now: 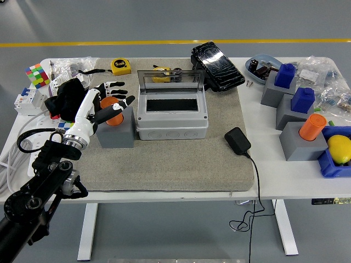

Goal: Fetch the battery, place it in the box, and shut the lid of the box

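Nearest the camera, the left arm rises from the lower left corner and ends in the left hand, whose fingers are spread and relaxed, gripping nothing I can make out. That hand hovers right at the orange battery, a cylinder standing upright in the socket of a grey holder block on the grey mat. The fingers lie around the battery's top, but whether they touch it I cannot tell.

Just beside the block, to its right, sits the grey box with its clear lid tipped up and back, so the dark opening is free. A black adapter with its cable lies further right on the mat, and a second orange cylinder stands in another grey block on the white table (not the one being reached for). The right hand is out of view.

By my reading the fetch step is in hand and no grasp is made yet. Next the fingers must close on the battery, lift it straight up out of the socket, carry it right and lower it into the box.
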Robot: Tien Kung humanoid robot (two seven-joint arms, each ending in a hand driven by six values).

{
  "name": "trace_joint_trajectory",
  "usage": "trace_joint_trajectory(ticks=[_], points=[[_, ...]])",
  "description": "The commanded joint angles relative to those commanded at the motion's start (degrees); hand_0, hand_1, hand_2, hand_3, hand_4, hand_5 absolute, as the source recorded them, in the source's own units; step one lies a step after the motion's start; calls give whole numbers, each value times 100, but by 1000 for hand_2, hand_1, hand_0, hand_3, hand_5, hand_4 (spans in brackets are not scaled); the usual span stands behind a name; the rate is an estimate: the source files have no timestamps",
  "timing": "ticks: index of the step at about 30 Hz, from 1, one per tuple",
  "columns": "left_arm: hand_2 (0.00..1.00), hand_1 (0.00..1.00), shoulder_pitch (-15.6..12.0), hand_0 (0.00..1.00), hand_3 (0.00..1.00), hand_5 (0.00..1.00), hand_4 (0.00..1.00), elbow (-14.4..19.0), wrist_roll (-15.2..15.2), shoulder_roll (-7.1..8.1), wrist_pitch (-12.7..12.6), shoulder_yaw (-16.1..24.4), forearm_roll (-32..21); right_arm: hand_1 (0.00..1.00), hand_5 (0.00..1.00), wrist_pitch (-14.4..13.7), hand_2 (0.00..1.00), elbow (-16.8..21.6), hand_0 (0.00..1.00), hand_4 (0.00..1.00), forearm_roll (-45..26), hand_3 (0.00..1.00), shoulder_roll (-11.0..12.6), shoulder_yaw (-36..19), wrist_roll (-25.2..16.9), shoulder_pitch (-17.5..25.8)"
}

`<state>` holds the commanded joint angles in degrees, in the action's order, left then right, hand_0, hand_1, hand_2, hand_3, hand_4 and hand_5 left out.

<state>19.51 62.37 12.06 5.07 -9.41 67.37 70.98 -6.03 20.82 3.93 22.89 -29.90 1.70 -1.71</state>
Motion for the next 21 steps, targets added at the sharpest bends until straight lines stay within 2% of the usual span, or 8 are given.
trace_joint_trajectory(ticks=[4, 5, 10, 11, 16, 17, 21], points=[[683, 690, 38, 612, 714, 277, 998, -108, 32, -34, -21, -14, 48, 600, 484, 0, 590, 1, 546, 916, 1, 542, -1, 3, -1, -1], [680, 690, 44, 596, 700, 226, 998, -124, 37, -38, -23, -18, 51, 600, 484, 0, 589, 1, 546, 916, 0, 541, -1, 3, -1, -2], [680, 690, 102, 596, 700, 226, 998, -290, 134, -97, -100, -67, 51, 600, 484, -1, 589, 1, 546, 916, -4, 541, 3, 12, 1, 3], [658, 671, 106, 570, 678, 171, 998, -314, 158, -112, -121, -65, 44, 600, 484, -1, 590, 1, 546, 916, -5, 541, 4, 15, 0, 6], [658, 671, 138, 570, 678, 171, 998, -398, 291, -147, -226, -70, -38, 600, 484, -2, 590, 1, 546, 916, -6, 541, 7, 18, -2, -3], [551, 609, 144, 515, 560, 2, 998, -412, 308, -149, -241, -71, -59, 600, 482, -2, 589, 3, 546, 915, -4, 542, 8, 17, -3, -4], [551, 609, 178, 515, 560, 2, 998, -499, 373, -167, -295, -77, -153, 600, 482, -5, 589, 3, 546, 915, -5, 542, 12, 25, -4, -8]])
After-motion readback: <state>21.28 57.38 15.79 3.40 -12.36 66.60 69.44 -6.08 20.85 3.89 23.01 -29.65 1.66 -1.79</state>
